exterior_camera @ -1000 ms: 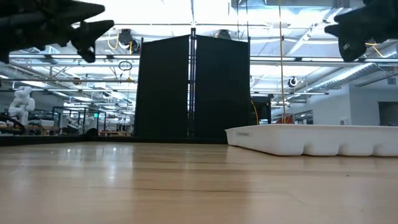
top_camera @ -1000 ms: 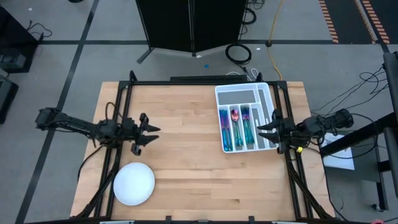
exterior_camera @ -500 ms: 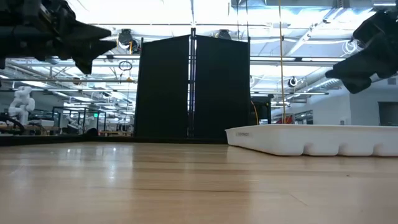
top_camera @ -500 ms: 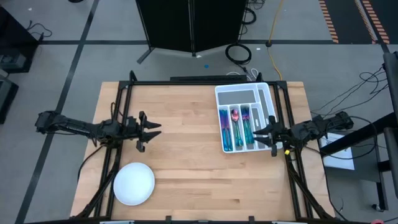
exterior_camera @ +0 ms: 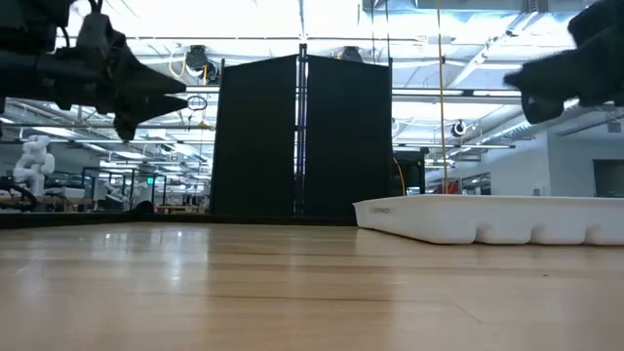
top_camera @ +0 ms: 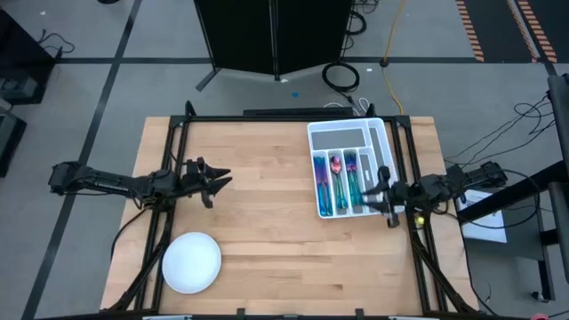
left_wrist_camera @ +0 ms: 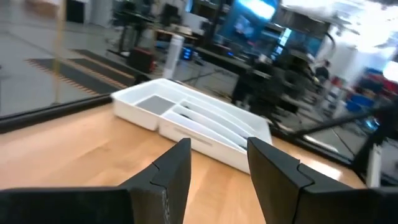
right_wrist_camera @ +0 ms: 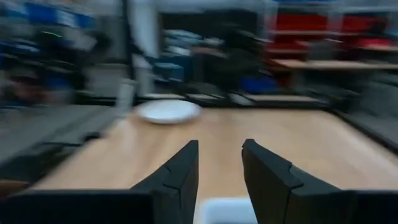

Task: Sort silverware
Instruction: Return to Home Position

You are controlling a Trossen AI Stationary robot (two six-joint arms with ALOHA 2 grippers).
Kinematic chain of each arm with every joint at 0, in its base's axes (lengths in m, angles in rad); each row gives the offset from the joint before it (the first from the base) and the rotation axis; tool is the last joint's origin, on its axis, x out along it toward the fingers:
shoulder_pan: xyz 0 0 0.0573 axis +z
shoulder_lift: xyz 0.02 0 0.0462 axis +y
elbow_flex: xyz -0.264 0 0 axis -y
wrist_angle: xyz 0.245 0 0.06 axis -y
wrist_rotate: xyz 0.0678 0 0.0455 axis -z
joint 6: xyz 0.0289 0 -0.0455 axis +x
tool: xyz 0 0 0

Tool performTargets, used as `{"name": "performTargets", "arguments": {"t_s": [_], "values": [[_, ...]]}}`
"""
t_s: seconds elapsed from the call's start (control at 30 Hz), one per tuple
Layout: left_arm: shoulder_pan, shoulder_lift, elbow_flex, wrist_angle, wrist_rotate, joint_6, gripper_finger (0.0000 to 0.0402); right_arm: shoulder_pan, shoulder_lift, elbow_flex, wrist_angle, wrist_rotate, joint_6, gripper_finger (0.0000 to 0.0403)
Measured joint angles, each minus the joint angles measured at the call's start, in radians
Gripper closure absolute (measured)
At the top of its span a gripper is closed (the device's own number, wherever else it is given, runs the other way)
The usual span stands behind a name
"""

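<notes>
A round white plate (top_camera: 191, 261) is seen at the near left of the bench (top_camera: 267, 231). Farther in, the left pincer (top_camera: 216, 181) is held open and empty above bare wood. The right pincer (top_camera: 374, 193), likewise open, is held over the right edge of the white tray (top_camera: 342, 130). The silverware (top_camera: 339, 182) is laid in the tray's long compartments. A black panel (top_camera: 267, 36) is set beyond.

left claw (top_camera: 220, 175) rolled sideways and shifted back; right claw (top_camera: 368, 193) edging over the tray (top_camera: 345, 135).

Iridescent teal, blue and pink silverware (top_camera: 342, 185) lies lengthwise, sorted, in the white tray's (top_camera: 342, 138) long slots.
</notes>
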Motion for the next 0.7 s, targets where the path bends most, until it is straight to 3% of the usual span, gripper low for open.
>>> {"name": "performTargets", "arguments": {"t_s": [0.1,0.2,0.3,0.47,0.7], "values": [[0.0,0.0,0.0,0.0,-0.034,-0.013,0.0244,-0.004,0.003,-0.024,0.048,-0.164,0.013,0.0291],[0.0,0.001,0.0,0.0,-0.026,0.038,0.0244,-0.004,0.009,-0.024,0.031,-0.263,0.008,0.0291],[0.0,0.001,0.0,0.0,-0.022,0.09,0.0244,-0.006,0.039,-0.024,0.03,-0.259,-0.047,0.0291],[0.0,0.001,-0.001,0.0,-0.02,0.118,0.0244,-0.033,0.13,-0.023,0.047,-0.164,-0.158,0.0291],[0.0,0.001,-0.001,0.0,-0.019,0.117,0.0244,-0.034,0.206,-0.023,0.048,-0.162,0.016,0.0291]]}}
